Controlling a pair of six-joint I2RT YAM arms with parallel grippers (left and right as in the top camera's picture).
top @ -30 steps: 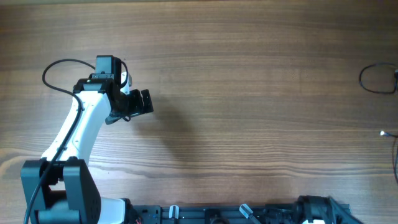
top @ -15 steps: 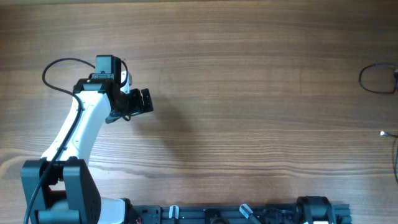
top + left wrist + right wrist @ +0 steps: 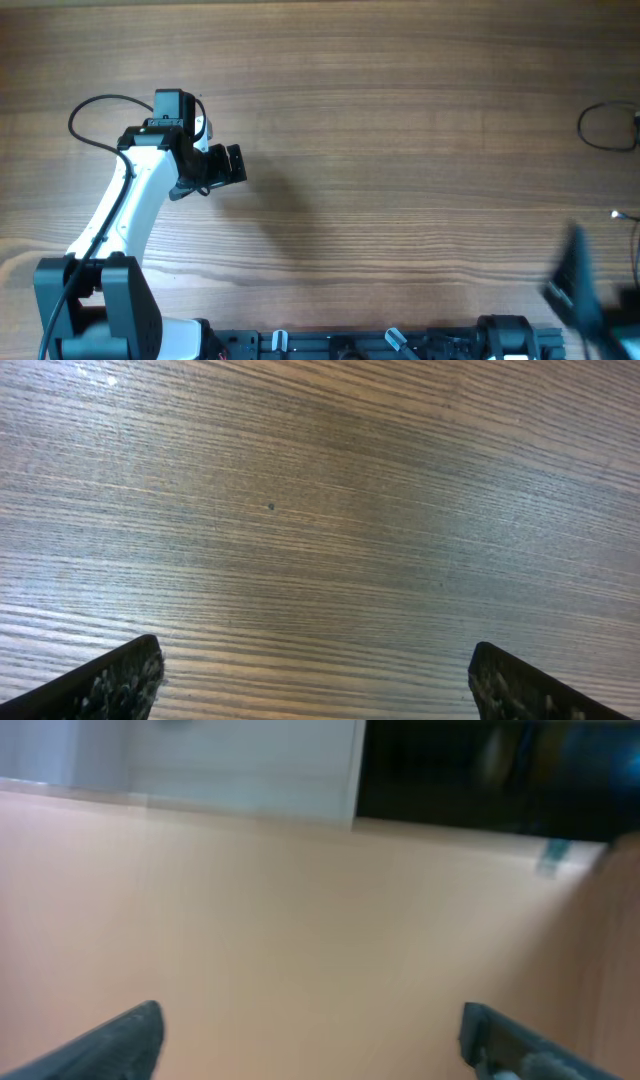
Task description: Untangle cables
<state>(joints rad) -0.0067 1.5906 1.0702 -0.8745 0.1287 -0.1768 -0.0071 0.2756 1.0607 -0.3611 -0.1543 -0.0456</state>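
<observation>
The cables lie at the table's far right edge in the overhead view: a thin dark loop [image 3: 604, 128] and, below it, a strand [image 3: 636, 250] with a small white tip [image 3: 615, 214]. My left gripper [image 3: 230, 163] hovers over bare wood at the left, far from them. In the left wrist view it [image 3: 315, 652] is open with only wood grain between its fingers. My right gripper [image 3: 575, 285] is a blurred dark shape at the lower right, just left of the strand. The right wrist view shows it [image 3: 310, 1015] open and empty, and no cable.
The left arm's own thicker black cable [image 3: 85, 120] arcs beside its white link. A dark rail [image 3: 400, 345] runs along the table's near edge. Past the tan surface in the right wrist view are a pale panel [image 3: 240, 765] and a dark area [image 3: 490, 775].
The right gripper has swung into the overhead view at the lower right, where only its base showed before. The left arm and the cables have not moved.
</observation>
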